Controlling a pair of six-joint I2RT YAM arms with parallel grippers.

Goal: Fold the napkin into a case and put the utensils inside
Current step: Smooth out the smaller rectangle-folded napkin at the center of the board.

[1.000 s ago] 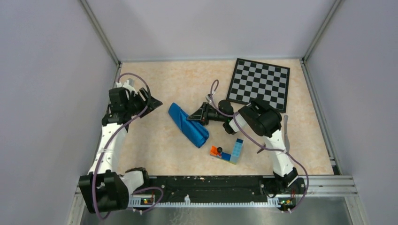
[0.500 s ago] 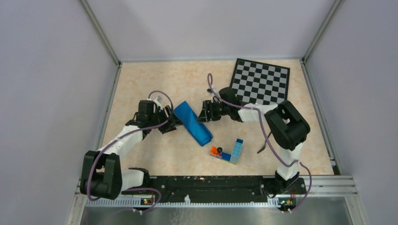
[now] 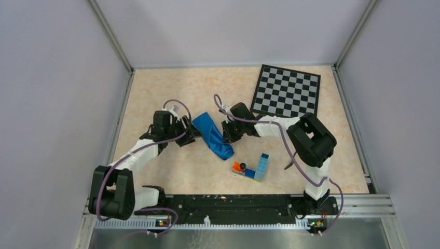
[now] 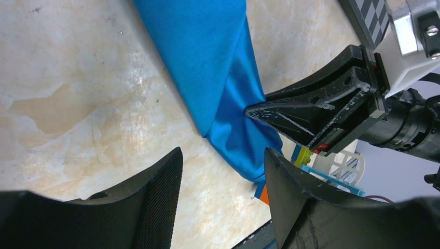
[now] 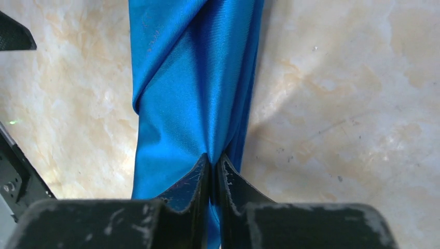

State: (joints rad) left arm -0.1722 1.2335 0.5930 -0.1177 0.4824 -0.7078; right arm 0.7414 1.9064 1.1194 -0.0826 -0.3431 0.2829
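The bright blue napkin lies mid-table, folded into a long narrow strip that runs diagonally. My right gripper is shut on the strip's right edge. In the right wrist view the fingertips pinch a fold of the cloth. My left gripper is open and empty, just left of the napkin and apart from it. The left wrist view shows the cloth beyond its spread jaws, with the right gripper on it. The fork and knife are not clearly in view.
A small block of toy bricks, blue, orange and yellow, sits just below and right of the napkin's near end. A chessboard lies at the back right. A slim dark tip shows beside the right arm. Walls enclose the table.
My left arm moved lower and a little closer to the napkin's left side. My right gripper moved left onto the napkin's edge, and the strip now looks narrower and bunched.
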